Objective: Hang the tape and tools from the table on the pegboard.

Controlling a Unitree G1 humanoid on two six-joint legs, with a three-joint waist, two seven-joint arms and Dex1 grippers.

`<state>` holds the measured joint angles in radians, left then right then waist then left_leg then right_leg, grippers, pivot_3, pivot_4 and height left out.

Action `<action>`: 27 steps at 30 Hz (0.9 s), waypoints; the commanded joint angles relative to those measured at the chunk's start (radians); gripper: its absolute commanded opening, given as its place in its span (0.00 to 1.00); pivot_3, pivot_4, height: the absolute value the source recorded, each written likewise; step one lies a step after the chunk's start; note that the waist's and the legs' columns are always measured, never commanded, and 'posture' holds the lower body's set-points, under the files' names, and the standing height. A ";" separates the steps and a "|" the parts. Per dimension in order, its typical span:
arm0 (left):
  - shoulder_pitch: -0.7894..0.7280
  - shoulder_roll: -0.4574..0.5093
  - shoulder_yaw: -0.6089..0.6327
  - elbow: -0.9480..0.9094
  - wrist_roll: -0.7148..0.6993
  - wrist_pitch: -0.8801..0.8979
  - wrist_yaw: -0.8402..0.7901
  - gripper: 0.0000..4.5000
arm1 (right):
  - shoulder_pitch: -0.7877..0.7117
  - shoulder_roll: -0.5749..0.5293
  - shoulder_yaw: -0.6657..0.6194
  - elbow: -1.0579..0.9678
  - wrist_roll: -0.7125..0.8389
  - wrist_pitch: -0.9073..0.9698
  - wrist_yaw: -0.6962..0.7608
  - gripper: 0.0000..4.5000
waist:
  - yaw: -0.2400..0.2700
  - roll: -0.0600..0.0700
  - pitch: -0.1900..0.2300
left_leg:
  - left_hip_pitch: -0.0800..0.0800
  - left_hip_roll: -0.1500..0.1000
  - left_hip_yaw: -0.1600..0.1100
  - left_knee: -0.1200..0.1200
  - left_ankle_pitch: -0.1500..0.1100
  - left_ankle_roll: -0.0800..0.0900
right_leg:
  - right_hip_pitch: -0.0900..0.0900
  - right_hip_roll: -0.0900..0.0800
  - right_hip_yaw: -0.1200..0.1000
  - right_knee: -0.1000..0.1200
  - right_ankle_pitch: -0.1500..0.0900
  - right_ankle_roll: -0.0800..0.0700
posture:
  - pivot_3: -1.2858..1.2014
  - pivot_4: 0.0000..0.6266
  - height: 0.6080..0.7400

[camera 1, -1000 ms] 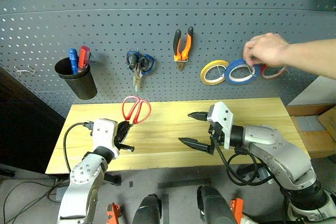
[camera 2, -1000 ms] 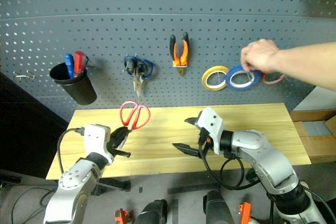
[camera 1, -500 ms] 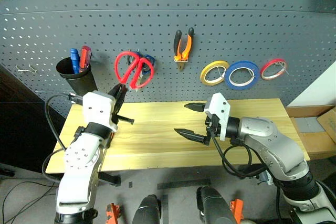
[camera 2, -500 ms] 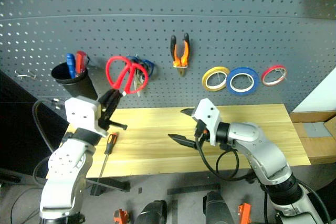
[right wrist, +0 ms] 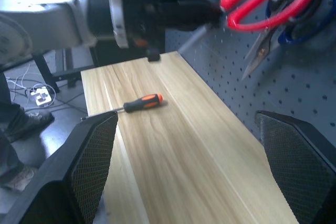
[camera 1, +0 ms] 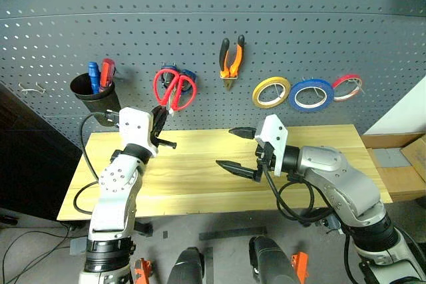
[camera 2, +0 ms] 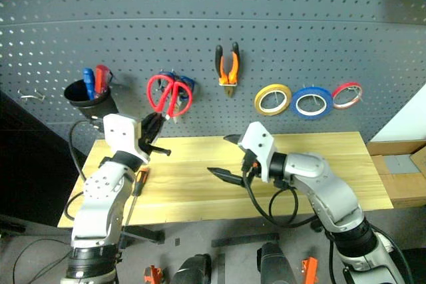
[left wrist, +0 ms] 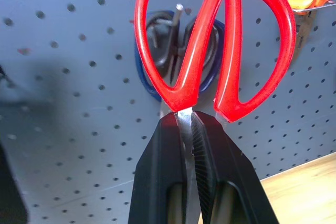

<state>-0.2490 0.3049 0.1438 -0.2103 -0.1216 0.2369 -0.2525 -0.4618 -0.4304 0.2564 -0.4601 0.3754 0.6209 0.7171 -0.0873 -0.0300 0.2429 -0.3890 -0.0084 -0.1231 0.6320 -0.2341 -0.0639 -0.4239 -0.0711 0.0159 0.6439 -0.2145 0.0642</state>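
Observation:
My left gripper (camera 1: 160,112) is shut on the steel blades of the red-handled scissors (camera 1: 174,89). It holds them handles-up against the pegboard (camera 1: 299,18). In the left wrist view the red scissors (left wrist: 210,40) stand just in front of a hook that carries blue-handled scissors (left wrist: 149,77). The orange-and-black pliers (camera 1: 231,59) and the yellow tape (camera 1: 270,92) hang on the pegboard. The slim screwdriver (camera 2: 138,183) lies on the table (camera 1: 200,184) near its left end, also seen as the screwdriver (right wrist: 143,102). My right gripper (camera 1: 234,149) hovers open and empty over the table's middle.
A blue roll (camera 1: 310,95) and a smaller red roll (camera 1: 347,86) hang right of the yellow tape. A black cup (camera 1: 95,94) with red and blue screwdrivers hangs at the left, and a bare hook (camera 1: 32,88) is further left.
My left gripper has lifted the red scissors off the table up to the pegboard. A person's hand that was at the blue roll has withdrawn. The right gripper has barely shifted.

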 commanded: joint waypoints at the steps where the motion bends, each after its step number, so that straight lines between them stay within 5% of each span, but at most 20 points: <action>1: -0.016 -0.005 -0.002 0.014 -0.015 -0.005 -0.006 0.08 | -0.020 0.010 -0.012 -0.028 0.008 -0.011 -0.005 1.00 | -0.002 0.000 0.000 | 0.000 0.000 0.000 0.000 0.000 0.000 | 0.000 0.000 0.000 0.000 0.000 0.000 | 0.45 0.26 1.00; 7: 0.030 -0.011 -0.015 -0.008 -0.021 0.032 -0.015 0.49 | -0.012 0.011 -0.006 -0.032 0.001 -0.003 -0.010 1.00 | -0.002 0.000 0.000 | 0.000 0.000 0.000 0.000 0.000 0.000 | 0.000 0.000 0.000 0.000 0.000 0.000 | 0.45 0.27 1.00; 12: 0.209 -0.011 0.045 -0.071 -0.038 0.186 0.032 0.84 | 0.022 -0.006 0.032 -0.022 -0.031 0.083 -0.054 1.00 | -0.011 0.000 -0.001 | 0.002 0.000 0.001 -0.001 0.000 0.000 | 0.000 0.000 0.001 0.000 0.000 0.000 | 0.45 0.28 1.00; 19: 0.387 0.046 0.240 -0.050 -0.092 0.449 0.073 0.84 | 0.048 0.086 0.106 -0.040 -0.026 0.283 -0.163 1.00 | -0.012 0.000 -0.001 | 0.004 0.003 0.000 -0.001 0.000 0.000 | 0.001 0.002 0.000 0.002 0.000 -0.002 | 0.47 0.32 1.00; 27: 0.270 0.110 0.258 0.126 -0.103 0.473 0.047 0.84 | -0.012 0.227 0.142 -0.006 -0.036 0.368 -0.240 1.00 | 0.008 0.000 -0.001 | 0.005 0.003 -0.002 0.000 0.000 0.000 | 0.003 0.003 -0.001 0.002 0.000 -0.005 | 0.48 0.36 1.00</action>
<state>0.0333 0.3947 0.4024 -0.0985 -0.2216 0.7185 -0.1927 -0.4581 -0.2109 0.4043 -0.4566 0.3342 0.9805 0.4896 -0.0797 -0.0301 0.2415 -0.3835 -0.0055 -0.1246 0.6317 -0.2336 -0.0639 -0.4211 -0.0682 0.0149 0.6454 -0.2135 0.0609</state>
